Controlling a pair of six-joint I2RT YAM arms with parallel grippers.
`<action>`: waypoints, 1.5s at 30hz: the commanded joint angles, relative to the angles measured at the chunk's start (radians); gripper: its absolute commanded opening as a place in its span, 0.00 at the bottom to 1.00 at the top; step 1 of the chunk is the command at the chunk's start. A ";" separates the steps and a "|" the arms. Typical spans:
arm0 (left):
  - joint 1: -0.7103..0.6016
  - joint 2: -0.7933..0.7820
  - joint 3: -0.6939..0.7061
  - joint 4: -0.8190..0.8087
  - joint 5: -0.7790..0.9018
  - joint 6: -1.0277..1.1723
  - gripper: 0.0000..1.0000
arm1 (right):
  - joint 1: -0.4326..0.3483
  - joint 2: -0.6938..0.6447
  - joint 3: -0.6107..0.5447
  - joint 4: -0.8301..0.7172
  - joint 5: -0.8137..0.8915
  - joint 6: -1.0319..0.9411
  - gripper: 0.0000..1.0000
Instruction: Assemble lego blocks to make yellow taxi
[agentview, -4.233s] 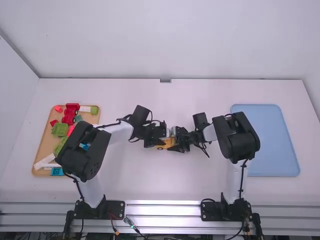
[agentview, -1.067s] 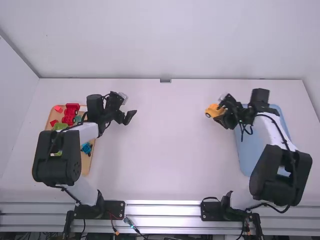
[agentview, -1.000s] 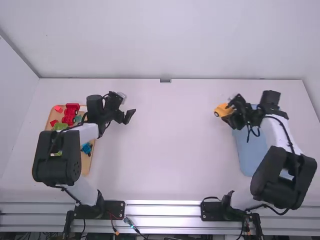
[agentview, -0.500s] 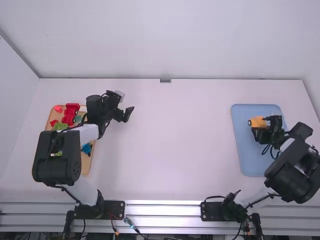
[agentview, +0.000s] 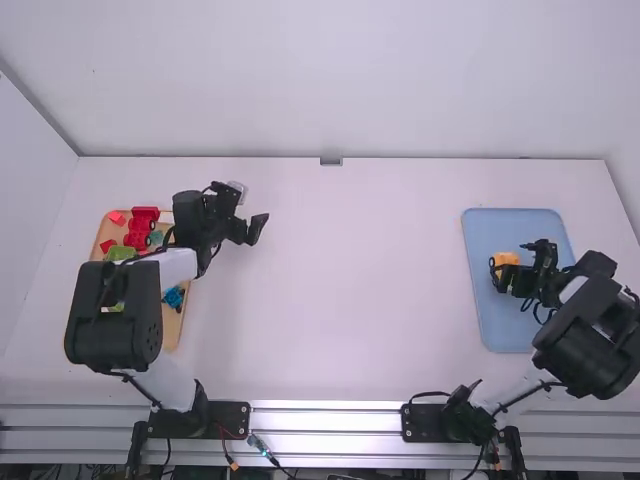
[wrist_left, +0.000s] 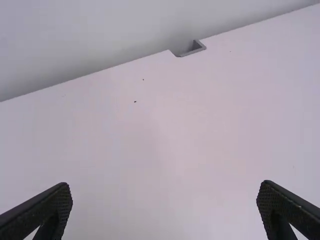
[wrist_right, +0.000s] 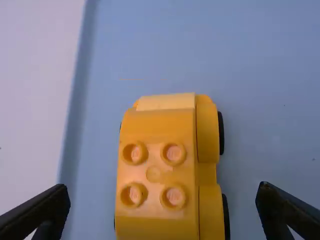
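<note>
Over the blue tray, my right gripper (agentview: 505, 273) is beside the yellow taxi (agentview: 507, 259). In the right wrist view the yellow taxi (wrist_right: 159, 175) rests on the tray's floor with its studs up and black wheels at its side. My right gripper (wrist_right: 163, 207) stands wide open there, with a gap between each finger and the taxi. On the left, my left gripper (agentview: 255, 212) is held over the white table past the wooden tray. Its fingers are wide apart around nothing, and the left wrist view shows that gripper (wrist_left: 165, 207) over bare tabletop.
The blue tray (agentview: 490, 325) lies on the table's right side. At far left a wooden tray (agentview: 100, 236) holds a red block car (agentview: 141, 228), green blocks (agentview: 121, 253) and a blue wheeled block (agentview: 174, 297), partly under the left arm. A wall rises behind the table (agentview: 340, 290).
The right gripper carried the taxi from the table's middle rightward to the blue tray, lowered it and let go. The left gripper moved away from the middle, back to the left, and then stayed nearly still.
</note>
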 joint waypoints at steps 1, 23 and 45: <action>-0.005 -0.022 0.001 -0.041 0.004 -0.021 0.99 | 0.006 0.000 0.069 -0.048 0.068 0.063 0.99; -0.293 -0.465 0.253 -0.688 -0.459 -0.063 0.99 | 0.718 -0.560 0.153 -0.188 0.531 0.256 0.99; -0.077 -0.788 -0.064 -0.516 -0.495 -0.244 0.67 | 0.754 -0.890 -0.167 0.132 0.598 0.576 0.67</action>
